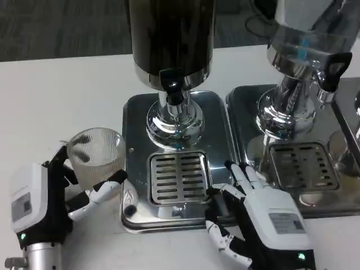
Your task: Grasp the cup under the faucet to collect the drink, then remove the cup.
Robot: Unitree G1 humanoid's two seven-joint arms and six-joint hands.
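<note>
Camera: one head view, mounted high on the robot, looking steeply down and forward at the white bench (50, 101).
Facing: toward the bench's far edge; dark grey carpet floor (62, 28) fills the top strip.
Nearness: close; the dark cylindrical drink dispenser (171, 39) is cut off at the top edge.
Frame edges: silver forearm with left hand (39, 211) at bottom left, right hand (264, 216) at bottom right, both cropped.
Right side: second, clear-tank dispenser (306, 50) partly out of frame.
</note>
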